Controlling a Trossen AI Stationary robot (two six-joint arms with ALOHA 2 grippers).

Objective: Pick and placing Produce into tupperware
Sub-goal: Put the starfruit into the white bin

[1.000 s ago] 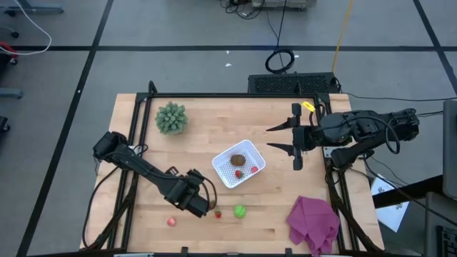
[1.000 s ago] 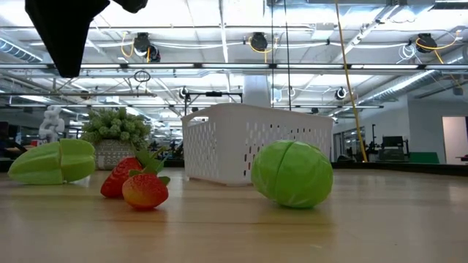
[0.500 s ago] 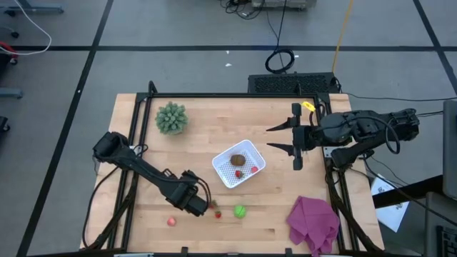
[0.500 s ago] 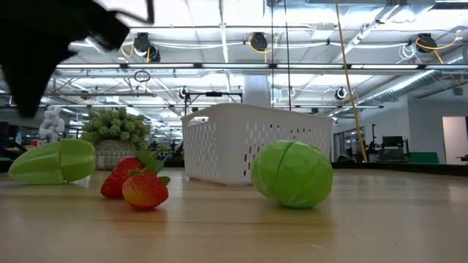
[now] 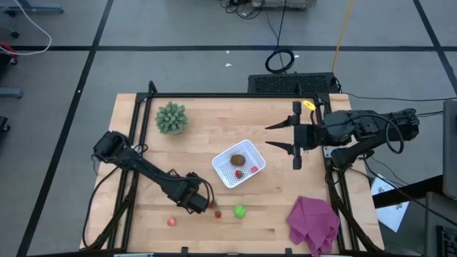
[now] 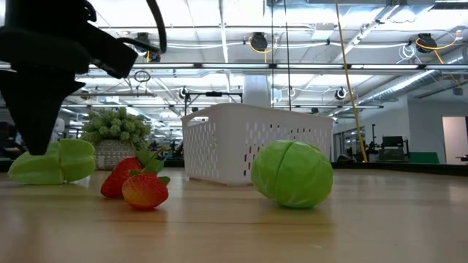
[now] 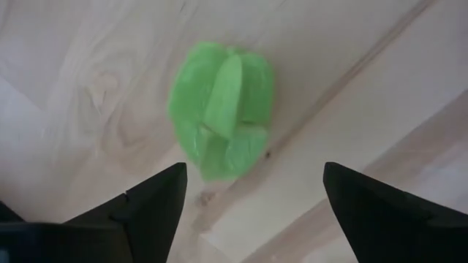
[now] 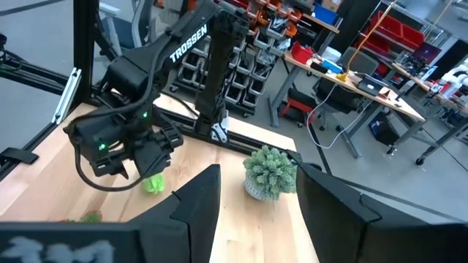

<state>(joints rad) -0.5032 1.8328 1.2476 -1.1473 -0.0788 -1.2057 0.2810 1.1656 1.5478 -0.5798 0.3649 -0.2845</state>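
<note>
Overhead view: left gripper [image 5: 206, 207] sits low near the table's front edge, beside a strawberry [image 5: 218, 213] and a green ball [image 5: 240, 211]; the white tupperware [image 5: 238, 163] lies mid-table holding a brown piece and red pieces. Right gripper [image 5: 277, 138] waits near the far right, its fingers parted and empty. Table-level view: green leafy piece [image 6: 53, 161] rests at the left, strawberries and ball before the tupperware. Left wrist view: fingers [image 7: 150, 204] spread wide, coming down, with the leafy piece [image 7: 221, 109] lying on the wood between them

Bare wood surrounds the green leafy piece [image 7: 221, 109] between open jaws.
</note>
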